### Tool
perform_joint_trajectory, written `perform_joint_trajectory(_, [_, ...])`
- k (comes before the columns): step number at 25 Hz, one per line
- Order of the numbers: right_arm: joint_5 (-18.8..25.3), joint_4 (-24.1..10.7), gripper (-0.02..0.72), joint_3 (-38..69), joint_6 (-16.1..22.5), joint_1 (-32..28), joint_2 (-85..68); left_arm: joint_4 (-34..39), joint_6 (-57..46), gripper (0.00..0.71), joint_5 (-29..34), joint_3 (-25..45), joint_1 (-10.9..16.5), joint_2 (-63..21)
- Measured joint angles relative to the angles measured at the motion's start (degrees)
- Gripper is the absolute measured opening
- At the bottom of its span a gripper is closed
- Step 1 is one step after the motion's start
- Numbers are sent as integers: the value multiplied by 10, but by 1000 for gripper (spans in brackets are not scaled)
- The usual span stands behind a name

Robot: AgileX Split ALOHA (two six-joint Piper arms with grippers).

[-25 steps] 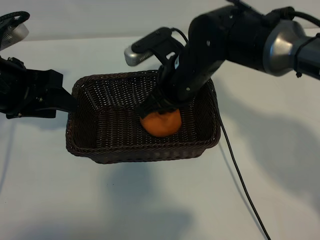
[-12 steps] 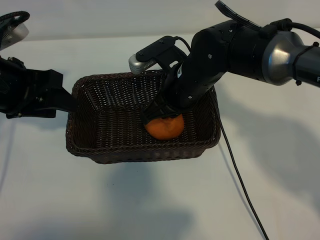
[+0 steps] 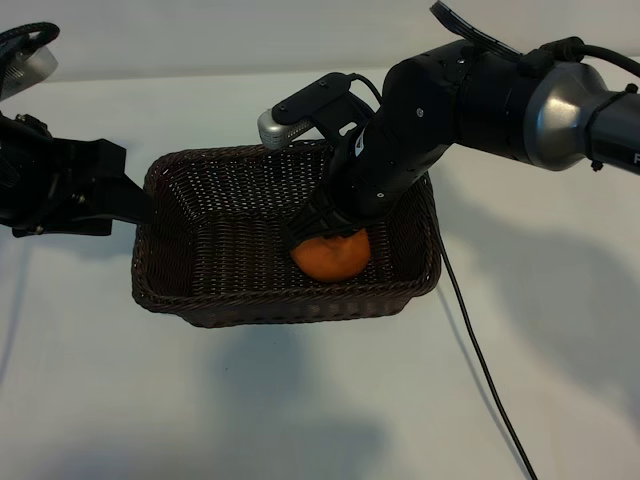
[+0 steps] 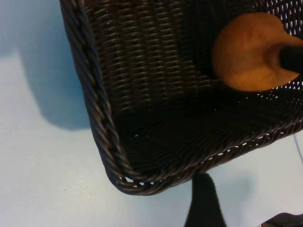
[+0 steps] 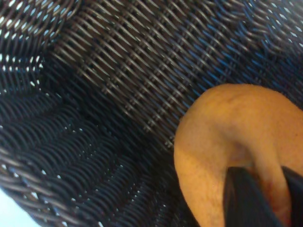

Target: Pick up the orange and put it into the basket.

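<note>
The orange sits low inside the dark wicker basket, toward its right end. My right gripper reaches down into the basket from above, and its dark fingers pinch the top of the orange. In the right wrist view the fingertips press into the skin of the orange, with the basket's weave behind. My left gripper stands open just outside the basket's left end. In the left wrist view one finger lies beside the basket's rim, and the orange shows farther in.
A black cable runs from the basket's right side across the white table toward the front edge. The right arm's bulk hangs over the basket's back right corner.
The right arm has carried the orange a little down and to the right inside the basket. The left arm has not moved.
</note>
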Motion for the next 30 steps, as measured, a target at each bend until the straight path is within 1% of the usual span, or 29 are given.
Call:
perform_joint_trajectory(5, [-1,1,440,0,2,0,0,0,0,525,0,0,0,0])
perform_joint_trajectory(6, [-1,1,483,0,2,0,0,0,0,525,0,0,0,0])
perform_joint_trajectory(8, [-1,1,537,0,2,0,0,0,0,525,0,0,0,0])
perform_joint_trajectory(9, [-1,1,552,0,3,0,0,0,0,525,0,0,0,0])
perform_joint_trajectory(12, [6,1,561,-4,3,0,-2,0,0,525,0,0,0,0])
perform_joint_trajectory(16, [32,1,551,-23,4,0,-14,0,0,525,1,0,0,0])
perform_joint_trajectory(18, [44,2,535,-25,4,0,-30,0,0,525,1,0,0,0])
perform_joint_trajectory(24, [99,-8,472,-32,4,0,-71,0,0,525,1,0,0,0])
perform_joint_trajectory(28, [134,-12,448,-32,4,0,-89,0,0,525,1,0,0,0])
perform_joint_trajectory(30, [144,-13,441,-32,4,0,-94,0,0,525,1,0,0,0])
